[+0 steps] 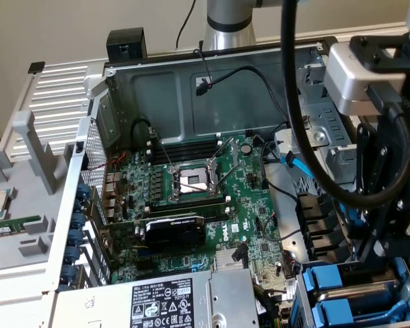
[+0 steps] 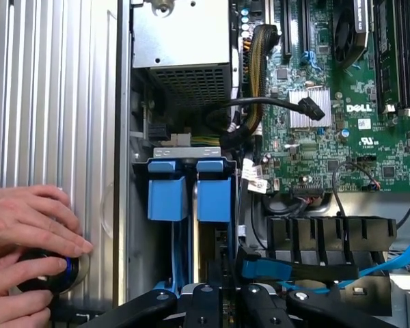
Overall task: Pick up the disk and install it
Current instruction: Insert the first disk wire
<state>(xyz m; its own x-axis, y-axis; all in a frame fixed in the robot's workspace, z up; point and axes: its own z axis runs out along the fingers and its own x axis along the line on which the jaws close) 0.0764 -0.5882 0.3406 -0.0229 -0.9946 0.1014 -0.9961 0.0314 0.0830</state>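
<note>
**Gripper (image 1: 388,242) over the drive bay (image 2: 184,152)**

The gripper is hanging over the drive bay, at four o'clock from the motherboard (image 1: 253,205) in the exterior view; whether it is clamped cannot be told. The disk (image 2: 214,195) in its blue frame is sitting in the bay beside a second blue frame (image 2: 167,191). Hands (image 2: 34,219) are resting on a black knob (image 2: 44,272).

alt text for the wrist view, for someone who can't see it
The robot's hand hangs over two blue drive frames standing side by side in an open computer's drive bay. A green motherboard lies beyond them, and a person's hands rest on a black knob on the ribbed silver panel beside the bay.
</note>
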